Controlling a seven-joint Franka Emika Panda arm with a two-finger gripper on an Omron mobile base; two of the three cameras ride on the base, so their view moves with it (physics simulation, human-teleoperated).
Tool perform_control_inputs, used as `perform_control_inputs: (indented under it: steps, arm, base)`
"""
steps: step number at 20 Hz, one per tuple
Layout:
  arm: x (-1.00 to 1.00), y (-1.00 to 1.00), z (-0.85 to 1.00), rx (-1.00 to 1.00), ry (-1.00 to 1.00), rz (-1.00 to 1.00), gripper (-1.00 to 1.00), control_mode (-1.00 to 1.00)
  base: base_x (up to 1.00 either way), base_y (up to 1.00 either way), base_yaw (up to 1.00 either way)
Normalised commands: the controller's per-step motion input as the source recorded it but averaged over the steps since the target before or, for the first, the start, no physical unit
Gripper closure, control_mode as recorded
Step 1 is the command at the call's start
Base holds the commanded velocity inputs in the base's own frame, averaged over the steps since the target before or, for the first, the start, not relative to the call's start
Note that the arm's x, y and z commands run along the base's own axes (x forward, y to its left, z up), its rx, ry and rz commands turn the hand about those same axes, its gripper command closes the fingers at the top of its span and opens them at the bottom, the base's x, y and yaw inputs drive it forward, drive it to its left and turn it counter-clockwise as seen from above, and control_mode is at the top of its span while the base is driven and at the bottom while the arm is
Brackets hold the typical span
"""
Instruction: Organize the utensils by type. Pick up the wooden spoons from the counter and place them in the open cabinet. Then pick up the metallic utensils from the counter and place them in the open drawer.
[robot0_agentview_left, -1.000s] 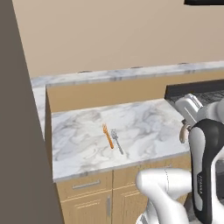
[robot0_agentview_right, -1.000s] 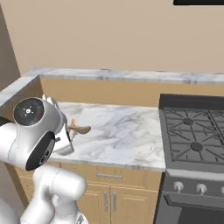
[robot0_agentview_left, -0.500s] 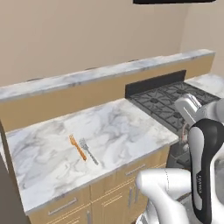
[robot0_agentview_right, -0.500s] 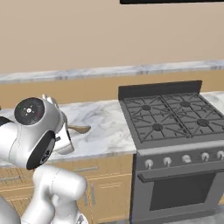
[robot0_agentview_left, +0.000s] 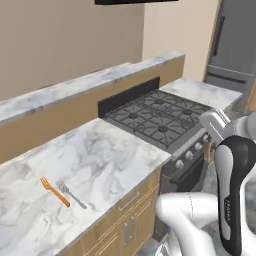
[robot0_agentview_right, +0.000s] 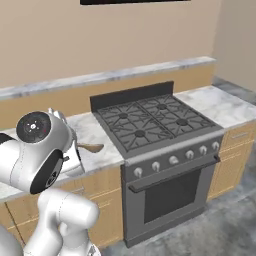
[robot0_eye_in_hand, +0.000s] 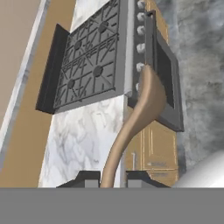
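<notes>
The base swings right, the stove (robot0_agentview_left: 160, 117) sliding to centre frame, with the gripper (robot0_eye_in_hand: 113, 177) clenched on a wooden spoon (robot0_eye_in_hand: 142, 105), cabinet-bound, two forks (robot0_agentview_left: 62, 191) waiting lower left.

White-and-grey marbled counter (robot0_agentview_left: 100, 160), veined throughout, over light-wood cabinet fronts (robot0_agentview_left: 125, 220) with silver bar handles. Orange fork (robot0_agentview_left: 54, 191) beside a silver-grey fork (robot0_agentview_left: 70, 193). Tan, curved wooden spoon (robot0_eye_in_hand: 135, 127) between dark fingertips (robot0_eye_in_hand: 87, 177). Dark-grey stove (robot0_agentview_right: 150, 125) with black grates, silver knobs (robot0_agentview_right: 172, 160). Beige wall (robot0_agentview_right: 100, 40), marbled ledge above a tan backsplash (robot0_agentview_left: 75, 107).
</notes>
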Motion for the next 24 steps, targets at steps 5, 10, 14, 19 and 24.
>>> perform_control_inputs:
  steps: [5,10,14,19,24]
  arm:
    - [0.0,0.0,0.0,0.0,0.0,0.0,1.0,1.0]
    - [0.0,0.0,0.0,0.0,0.0,0.0,1.0,1.0]
    - [0.0,0.0,0.0,0.0,0.0,0.0,1.0,1.0]
    - [0.0,0.0,0.0,0.0,0.0,0.0,1.0,1.0]
    - [0.0,0.0,0.0,0.0,0.0,0.0,1.0,1.0]
  base:
    - [0.0,-0.29,-0.58]
    - [0.0,-0.32,-0.64]
    - [0.0,-0.27,-0.66]
    - [0.0,-0.25,-0.69]
    - [0.0,-0.27,-0.67]
